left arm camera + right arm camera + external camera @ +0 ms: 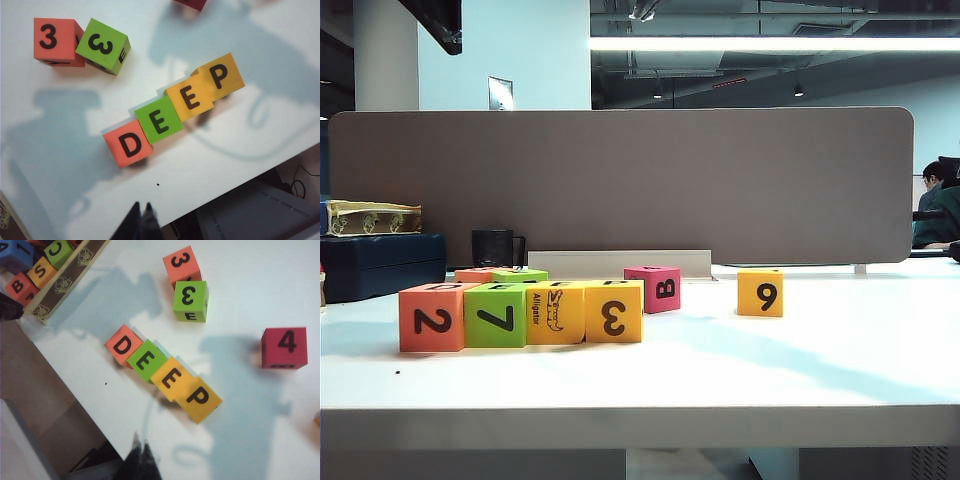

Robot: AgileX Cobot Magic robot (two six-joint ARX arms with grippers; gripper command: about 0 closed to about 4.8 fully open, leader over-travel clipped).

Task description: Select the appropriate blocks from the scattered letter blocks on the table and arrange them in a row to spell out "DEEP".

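Note:
Four blocks stand touching in a row on the white table (820, 350). From the front they show salmon 2 (432, 318), green 7 (495, 316), yellow alligator (554, 313) and yellow 3 (613, 311). Their tops read D (128, 144), E (159, 120), E (190, 97), P (219, 76); the right wrist view shows the same row from D (123, 345) to P (198, 398). My left gripper (141, 206) hangs shut and empty above the table's front edge, well clear of the row. My right gripper (140, 442) is likewise shut, empty and apart. The left one shows in the exterior view.
Behind the row sit a salmon block (54, 41) and a green block (103, 46), both marked 3. A pink-red B block (658, 288) and a yellow 9 block (760, 293) stand further right. A wooden tray (65, 285) holds several blocks. A black mug (495, 247) stands by the grey partition.

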